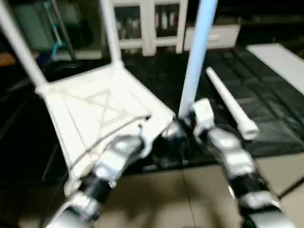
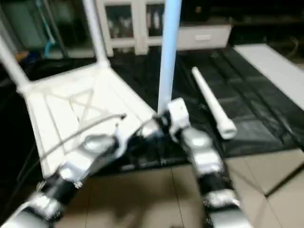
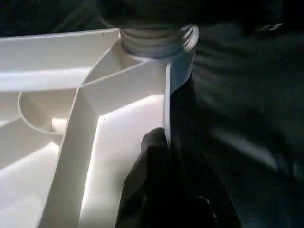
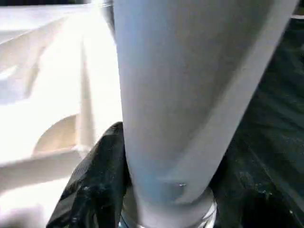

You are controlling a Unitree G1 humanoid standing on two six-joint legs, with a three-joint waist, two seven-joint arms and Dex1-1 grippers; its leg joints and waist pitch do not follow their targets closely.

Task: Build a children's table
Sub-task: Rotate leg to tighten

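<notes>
Silver forearms lead us in: right gripper (image 4: 156,190) clamps the third leg (image 1: 197,52) (left gripper (image 3: 164,190) closed on tabletop (image 1: 102,111) rim); next, twist it home.

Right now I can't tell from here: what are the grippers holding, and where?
Right gripper clasps the upright leg near its base; left gripper, shut, pinches the tabletop's rim.

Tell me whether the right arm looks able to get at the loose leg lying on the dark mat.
Probably yes, once freed. The loose leg lies on the mat beside the right gripper, with nothing between them, but that gripper is closed around the upright leg at the tabletop corner.
</notes>
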